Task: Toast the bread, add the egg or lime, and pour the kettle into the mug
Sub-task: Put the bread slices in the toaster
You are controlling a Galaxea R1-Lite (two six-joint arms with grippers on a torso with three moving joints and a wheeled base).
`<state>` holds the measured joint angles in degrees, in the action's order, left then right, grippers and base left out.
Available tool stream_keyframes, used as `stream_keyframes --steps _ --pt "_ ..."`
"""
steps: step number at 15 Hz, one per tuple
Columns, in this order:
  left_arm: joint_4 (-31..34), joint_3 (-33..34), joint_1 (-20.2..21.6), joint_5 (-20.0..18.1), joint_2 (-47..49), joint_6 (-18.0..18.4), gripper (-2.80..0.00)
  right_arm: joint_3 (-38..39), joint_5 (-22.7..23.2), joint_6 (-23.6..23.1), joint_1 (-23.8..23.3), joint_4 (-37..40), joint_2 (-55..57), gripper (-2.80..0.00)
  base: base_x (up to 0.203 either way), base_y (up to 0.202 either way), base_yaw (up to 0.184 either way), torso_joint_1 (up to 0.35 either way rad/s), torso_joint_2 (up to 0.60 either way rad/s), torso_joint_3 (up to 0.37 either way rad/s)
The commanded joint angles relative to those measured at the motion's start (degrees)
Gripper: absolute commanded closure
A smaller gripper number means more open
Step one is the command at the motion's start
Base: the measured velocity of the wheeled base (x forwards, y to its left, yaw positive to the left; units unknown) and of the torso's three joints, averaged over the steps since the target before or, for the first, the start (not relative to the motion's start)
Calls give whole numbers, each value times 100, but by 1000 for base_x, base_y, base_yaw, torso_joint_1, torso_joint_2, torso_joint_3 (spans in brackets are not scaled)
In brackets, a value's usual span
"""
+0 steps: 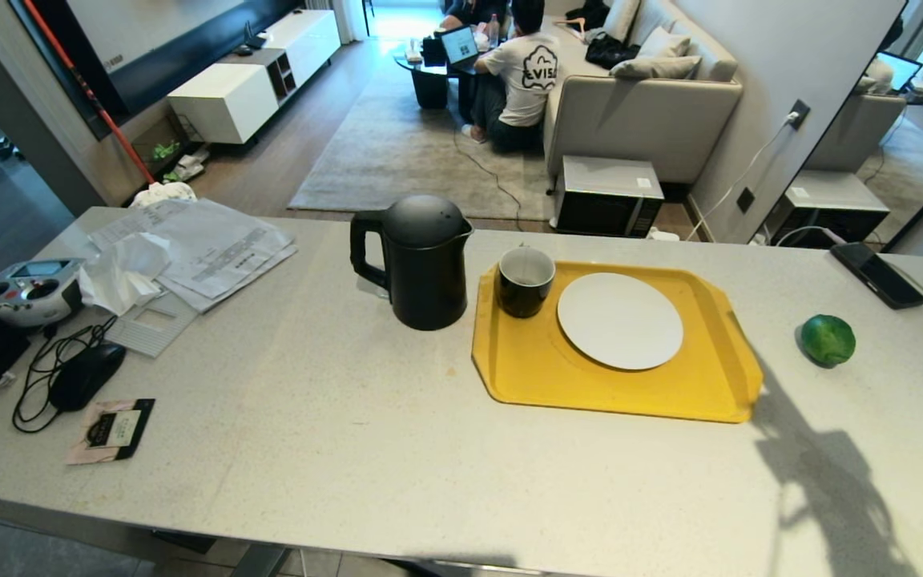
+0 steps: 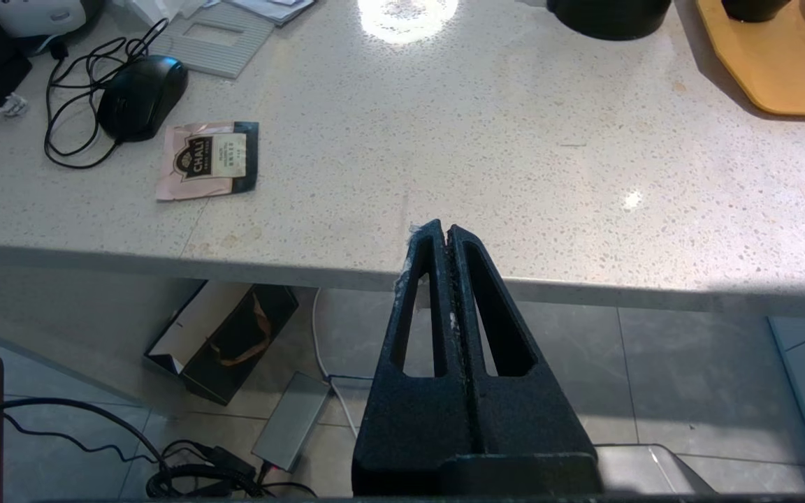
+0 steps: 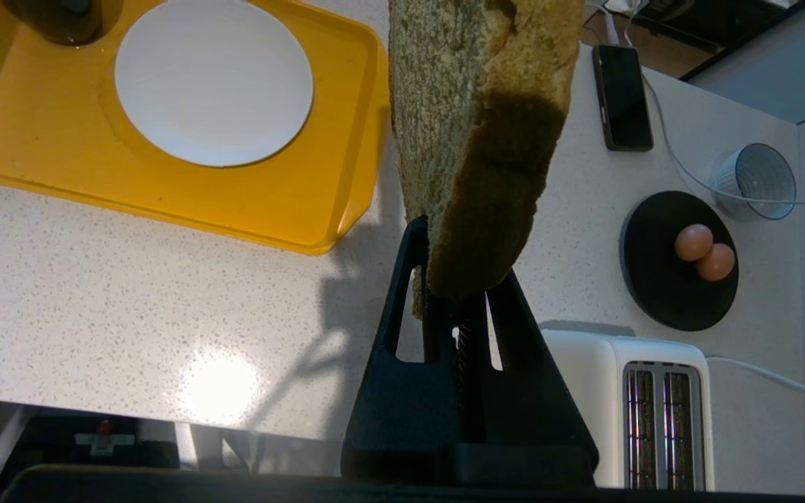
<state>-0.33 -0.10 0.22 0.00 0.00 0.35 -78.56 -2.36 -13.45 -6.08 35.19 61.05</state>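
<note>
Green-tinged bread [image 3: 476, 140] is clamped between my right gripper [image 3: 460, 297] fingers, held in the air beside the tray [image 3: 165, 202], clear of the counter [image 3: 130, 300]. On the tray I see the plate [image 1: 620, 320] and mug [image 1: 524, 280]; kettle [image 1: 421, 260] just left of it, lime [image 1: 828, 340] right. Left gripper [image 2: 444, 234] is closed empty, off the counter edge.

Black kettle [image 1: 424, 260], yellow tray [image 1: 702, 393] (white plate [image 1: 619, 320]), green lime [image 1: 828, 340].
</note>
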Motion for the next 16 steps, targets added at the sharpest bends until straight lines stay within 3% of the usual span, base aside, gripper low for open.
stream_keyframes --steps 1,14,16 --pt "-3 1 4 0 9 0 0 16 -2 -9 2 23 -23 0 0 0 0 76 -161 -78" --pt "-3 1 4 0 9 0 0 95 -177 11 3 23 -84 0 0 0 0 29 -58 -26" --pt "-3 1 0 0 9 0 0 121 -177 13 2 23 -125 0 3 10 -105 6 -1 -2"
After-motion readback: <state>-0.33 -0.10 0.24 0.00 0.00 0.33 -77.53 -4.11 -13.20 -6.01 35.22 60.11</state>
